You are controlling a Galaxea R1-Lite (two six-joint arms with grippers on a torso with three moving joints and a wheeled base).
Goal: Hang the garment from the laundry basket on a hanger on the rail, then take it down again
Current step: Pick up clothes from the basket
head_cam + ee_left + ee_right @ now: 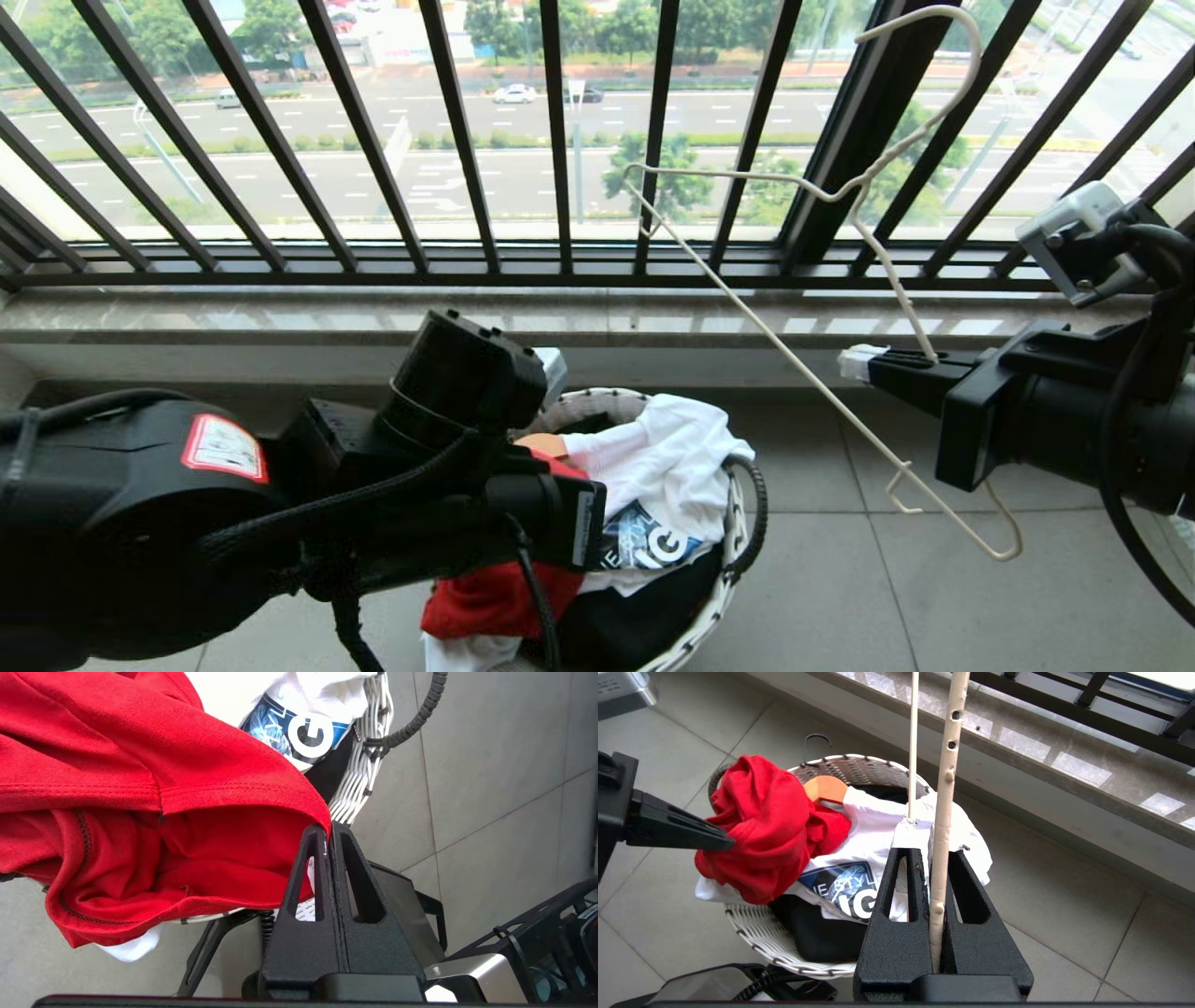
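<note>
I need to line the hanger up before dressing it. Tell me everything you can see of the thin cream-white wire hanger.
The thin cream-white wire hanger has a long curved hook, a straight bottom bar and small notch hooks at both ends. It looks like coated wire, chipped in spots. The right gripper is shut on one of its shoulder wires, holding it tilted in the air in front of the black barred balcony railing, hook uppermost, above the tiled floor. Nothing else touches it; no clothing is on it.

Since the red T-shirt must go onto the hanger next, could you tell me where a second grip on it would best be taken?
Grip the hemmed edge of the red T-shirt beside the left gripper, coming from the open floor side; that edge hangs free over the laundry basket, the rest is bunched.
</note>
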